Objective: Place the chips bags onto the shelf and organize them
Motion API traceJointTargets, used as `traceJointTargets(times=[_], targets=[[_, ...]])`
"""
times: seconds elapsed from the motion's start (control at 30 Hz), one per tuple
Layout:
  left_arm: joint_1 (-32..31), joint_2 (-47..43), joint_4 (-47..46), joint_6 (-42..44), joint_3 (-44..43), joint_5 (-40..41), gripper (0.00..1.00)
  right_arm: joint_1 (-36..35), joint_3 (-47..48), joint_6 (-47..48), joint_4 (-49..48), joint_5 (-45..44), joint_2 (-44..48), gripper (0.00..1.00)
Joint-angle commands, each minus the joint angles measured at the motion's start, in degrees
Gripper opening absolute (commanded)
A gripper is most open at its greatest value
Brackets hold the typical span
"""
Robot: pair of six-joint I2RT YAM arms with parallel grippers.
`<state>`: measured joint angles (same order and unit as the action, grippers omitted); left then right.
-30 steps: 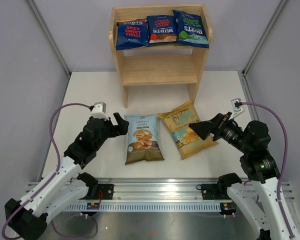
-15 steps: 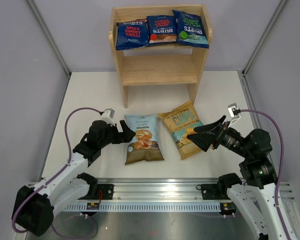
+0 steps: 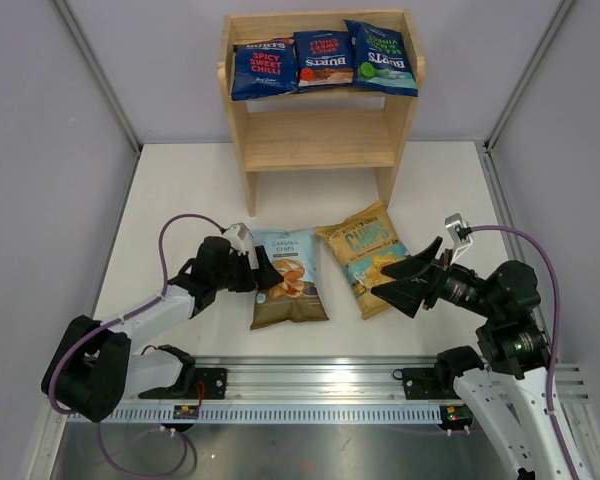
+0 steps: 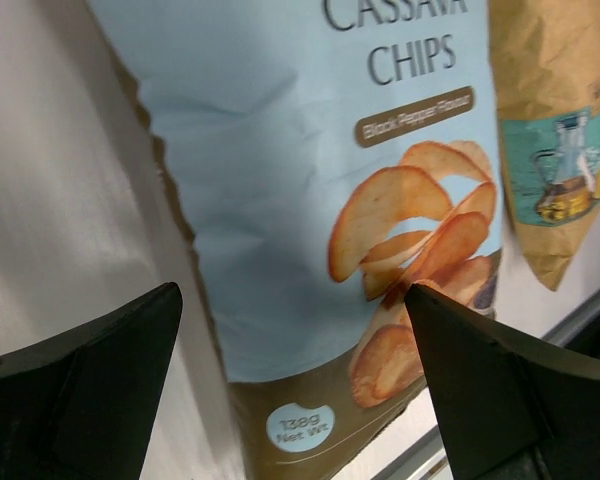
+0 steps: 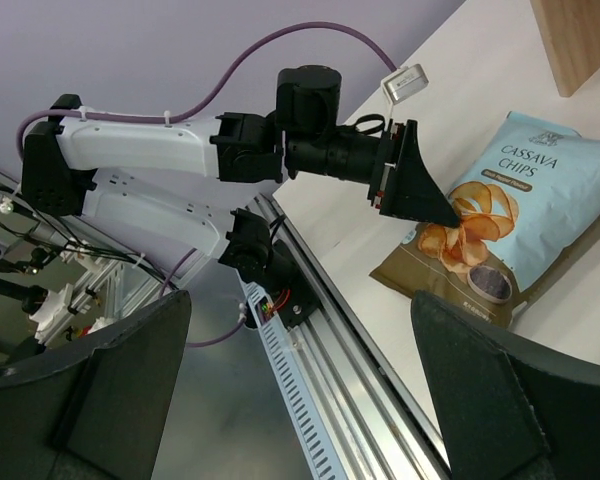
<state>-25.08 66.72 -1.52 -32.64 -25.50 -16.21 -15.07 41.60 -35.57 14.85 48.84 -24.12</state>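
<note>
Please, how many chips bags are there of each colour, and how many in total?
Dark blue Burts bags: 3
Pale-blue Cassava bag: 1
Yellow and teal bag: 1
Total: 5

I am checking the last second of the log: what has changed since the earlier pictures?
The left gripper dropped low and slid right to the left edge of the Cassava bag, jaws open. The right gripper moved toward the near right edge of the yellow bag, also open. Nothing was grasped. Both table bags, the three Burts bags and the shelf stayed put.
</note>
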Motion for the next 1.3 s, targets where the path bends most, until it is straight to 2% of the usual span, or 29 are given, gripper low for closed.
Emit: traceJointTargets(times=[0.0, 0.2, 0.37, 0.7, 1.0, 1.13, 1.27], targets=[[0.1, 2.4, -8.9, -2.7, 0.7, -6.4, 0.99, -0.3, -1.7, -1.5, -5.1, 3.1, -0.8, 0.99], [0.2, 4.5, -15.1, -6.2, 5.4, -7.3, 0.97, -0.3, -2.6, -2.4, -6.9, 3.9, -0.7, 1.0], [0.2, 4.6, -22.0, -9.9, 9.4, -7.5, 0.78, -0.3, -2.5, -2.4, -6.7, 3.6, -0.8, 1.0], [-0.1, -7.7, -21.2, -11.3, 13.7, -3.4, 0.39, -0.3, -5.0, -3.0, -4.7, -2.1, -2.3, 0.99], [-0.2, -15.1, -19.7, -13.8, 12.8, -4.3, 0.35, -0.3, -10.4, -7.1, -10.4, -3.1, -6.6, 0.98], [-0.5, -18.0, -21.9, -17.4, 12.3, -4.8, 0.32, -0.3, -17.8, -14.4, -20.3, -4.0, -8.8, 0.97], [-1.1, -20.9, -23.0, -19.9, 11.3, -3.3, 0.3, -1.1, -21.7, -19.6, -23.8, -6.8, -9.7, 0.96]])
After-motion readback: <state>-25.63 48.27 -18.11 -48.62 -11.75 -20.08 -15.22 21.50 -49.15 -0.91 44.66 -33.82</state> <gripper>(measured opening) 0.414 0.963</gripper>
